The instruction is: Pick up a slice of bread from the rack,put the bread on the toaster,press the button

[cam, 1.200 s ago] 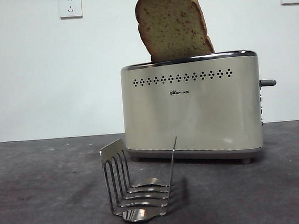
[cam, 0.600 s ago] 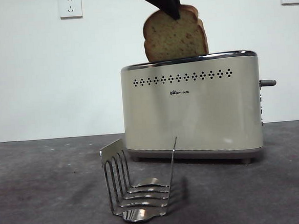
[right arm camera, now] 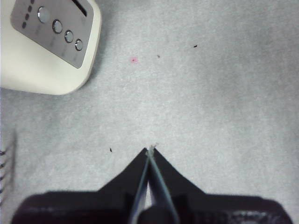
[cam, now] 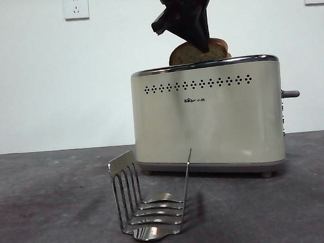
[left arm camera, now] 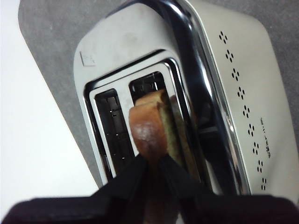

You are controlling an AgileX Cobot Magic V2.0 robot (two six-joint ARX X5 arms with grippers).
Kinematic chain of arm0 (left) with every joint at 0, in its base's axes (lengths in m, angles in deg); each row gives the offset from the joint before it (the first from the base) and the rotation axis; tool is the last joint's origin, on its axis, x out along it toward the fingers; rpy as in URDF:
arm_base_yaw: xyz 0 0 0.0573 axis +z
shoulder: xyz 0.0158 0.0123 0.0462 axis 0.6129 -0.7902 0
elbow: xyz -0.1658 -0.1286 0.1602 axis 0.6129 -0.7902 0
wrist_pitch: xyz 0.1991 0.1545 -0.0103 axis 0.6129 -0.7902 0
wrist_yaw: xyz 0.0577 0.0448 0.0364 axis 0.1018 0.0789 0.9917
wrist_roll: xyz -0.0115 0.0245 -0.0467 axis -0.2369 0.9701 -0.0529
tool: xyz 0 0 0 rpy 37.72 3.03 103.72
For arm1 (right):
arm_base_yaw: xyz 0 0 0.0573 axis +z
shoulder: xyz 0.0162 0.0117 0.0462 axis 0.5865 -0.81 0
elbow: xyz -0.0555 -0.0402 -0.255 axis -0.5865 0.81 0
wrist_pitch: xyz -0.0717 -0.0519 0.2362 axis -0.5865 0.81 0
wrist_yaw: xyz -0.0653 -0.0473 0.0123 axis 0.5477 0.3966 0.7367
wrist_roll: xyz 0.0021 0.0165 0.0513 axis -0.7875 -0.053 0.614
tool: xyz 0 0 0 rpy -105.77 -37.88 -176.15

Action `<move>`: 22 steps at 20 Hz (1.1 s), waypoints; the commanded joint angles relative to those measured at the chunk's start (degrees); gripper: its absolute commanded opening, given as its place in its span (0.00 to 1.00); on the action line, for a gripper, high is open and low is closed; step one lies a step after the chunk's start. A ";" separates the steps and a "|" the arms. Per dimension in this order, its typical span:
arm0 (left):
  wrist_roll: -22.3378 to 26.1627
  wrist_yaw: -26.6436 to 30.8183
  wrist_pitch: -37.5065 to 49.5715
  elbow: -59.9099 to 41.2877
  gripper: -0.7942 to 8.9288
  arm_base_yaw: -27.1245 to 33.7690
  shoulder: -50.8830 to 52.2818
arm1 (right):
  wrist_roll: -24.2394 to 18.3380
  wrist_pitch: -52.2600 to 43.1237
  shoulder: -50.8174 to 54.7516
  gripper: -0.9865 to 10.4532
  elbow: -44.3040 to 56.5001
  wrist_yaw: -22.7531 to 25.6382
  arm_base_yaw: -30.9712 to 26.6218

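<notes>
My left gripper (cam: 191, 27) comes down from above and is shut on the slice of bread (cam: 198, 53). The slice stands mostly inside a slot of the cream toaster (cam: 206, 118), with only its domed top above the chrome rim. In the left wrist view my left gripper (left arm camera: 152, 161) pinches the brown crust of the bread (left arm camera: 148, 123), which sits in the slot nearer the toaster's vent-hole side (left arm camera: 233, 74). The dark button (cam: 291, 93) sticks out of the toaster's right narrow side. The steel rack (cam: 150, 197) stands empty in front. My right gripper (right arm camera: 149, 151) is shut and empty above the table.
The toaster's other slot (left arm camera: 112, 135) is empty. The right wrist view shows the toaster's narrow side with a row of small round knobs (right arm camera: 56, 28). Two wall sockets (cam: 76, 6) hang on the white wall behind.
My left gripper has come down with the bread: the slice stood tall above the toaster and now sits deep in the slot. The button has dropped slightly.
</notes>
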 commanded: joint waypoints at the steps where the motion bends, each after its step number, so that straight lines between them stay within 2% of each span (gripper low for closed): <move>1: -1.97 -0.70 0.74 -0.33 0.07 0.15 -0.90 | -0.39 -0.57 -0.02 0.09 -0.15 0.70 0.00; 8: -4.28 -0.66 1.60 -0.33 0.10 0.39 -0.87 | -0.37 -0.57 -0.02 0.09 -0.15 0.81 0.00; 11: -4.68 -0.24 2.03 -0.33 0.28 0.28 -0.85 | -0.37 -0.59 -0.02 0.09 -0.15 0.83 0.00; 14: -9.29 -0.22 4.15 -0.31 0.32 0.28 -0.44 | -0.37 -1.01 -0.02 0.09 -0.15 0.83 0.00; 19: -12.44 -0.24 4.44 -0.28 0.32 0.28 2.03 | -0.46 -5.05 -0.02 0.09 -0.15 0.76 0.00; 22: -19.69 0.17 4.15 -0.28 0.32 0.28 4.44 | -0.72 -9.70 -0.02 0.09 -0.15 -0.22 -0.02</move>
